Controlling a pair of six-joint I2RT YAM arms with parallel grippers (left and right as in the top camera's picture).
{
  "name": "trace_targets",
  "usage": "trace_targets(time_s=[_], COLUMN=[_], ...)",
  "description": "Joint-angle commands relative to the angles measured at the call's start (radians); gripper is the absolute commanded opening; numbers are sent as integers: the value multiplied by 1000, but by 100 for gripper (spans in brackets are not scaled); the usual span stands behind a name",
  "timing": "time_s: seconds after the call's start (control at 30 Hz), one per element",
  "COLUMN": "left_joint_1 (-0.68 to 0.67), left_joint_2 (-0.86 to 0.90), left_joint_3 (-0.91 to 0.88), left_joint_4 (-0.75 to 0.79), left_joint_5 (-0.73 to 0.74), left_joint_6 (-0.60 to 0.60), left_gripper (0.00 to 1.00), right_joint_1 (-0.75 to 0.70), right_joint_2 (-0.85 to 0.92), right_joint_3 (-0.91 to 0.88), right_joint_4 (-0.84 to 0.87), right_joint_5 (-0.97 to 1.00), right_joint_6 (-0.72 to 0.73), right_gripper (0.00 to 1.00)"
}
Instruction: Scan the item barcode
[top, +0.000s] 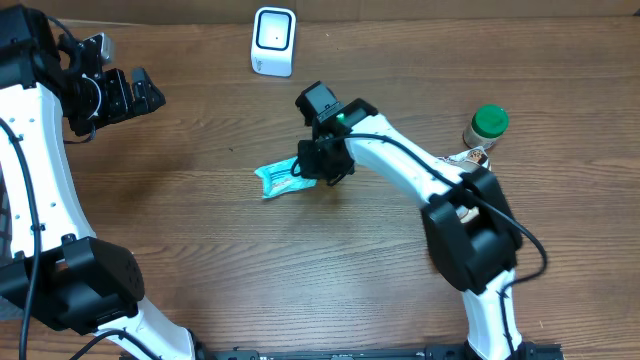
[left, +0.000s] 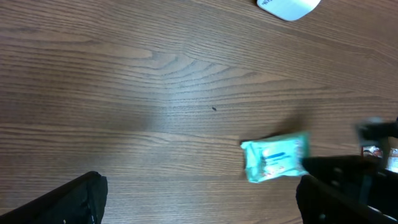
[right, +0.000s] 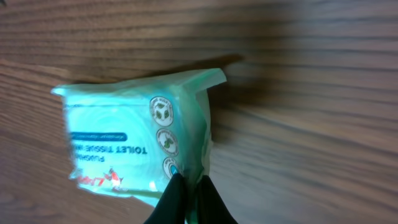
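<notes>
- Pack (top: 280, 178) lies mid-table, a teal tissue pack with its printed face up, well short of the scanner (top: 273, 41) near the far edge.
- Right gripper (top: 312, 166) is pinched tight on the pack's thin right-hand seam. In its wrist view the dark fingertips (right: 173, 202) meet on the film at the bottom of the frame.
- Left gripper (top: 140, 92) hangs spread wide over the left of the table (top: 200, 250), holding nothing and well apart from the pack.
- Progress, as I judge it: the grasp is made and nothing more. Lifting, carrying to the scanner and showing the barcode are all left to do.
- Whether the pack is off the wood is hard to tell — a shadow sits under its far corner, but that may only be the crimped end curling up.
- No barcode shows on the upper face. It is probably underneath, so a turn may be needed.
- Room: bare wood runs from pack to scanner, giving an open path. A green-capped bottle (top: 487, 125) stands to the right, just beside the right arm and away from that path.
- Risk: the hold is on a slim edge — the pack could swing or slip.
</notes>
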Motion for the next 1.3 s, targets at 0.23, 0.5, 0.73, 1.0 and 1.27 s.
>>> trace_targets(time_s=[0.23,0.5,0.73,1.0,1.27], left_joint_1=[-7,-7,-7,-7,-7], left_joint_2=[-7,-7,-7,-7,-7], left_joint_3=[10,10,10,10,10], left_joint_4=[0,0,0,0,0], left_joint_5=[-2,-2,-2,-2,-2], left_joint_6=[19,19,19,19,19], left_gripper=[100,99,100,100,100], right_joint_1=[0,0,-52,-94,-91], right_joint_2=[-182,-193,-78,20,142], right_joint_3=[8,2,-16,-18,-21], right_joint_4=[-140,-120,-104,-95,-63], right_joint_5=[230,257,16,-72,-196], right_joint_6=[-18,-19,-51,-96,-101], right_gripper=[4,25,46,52,54])
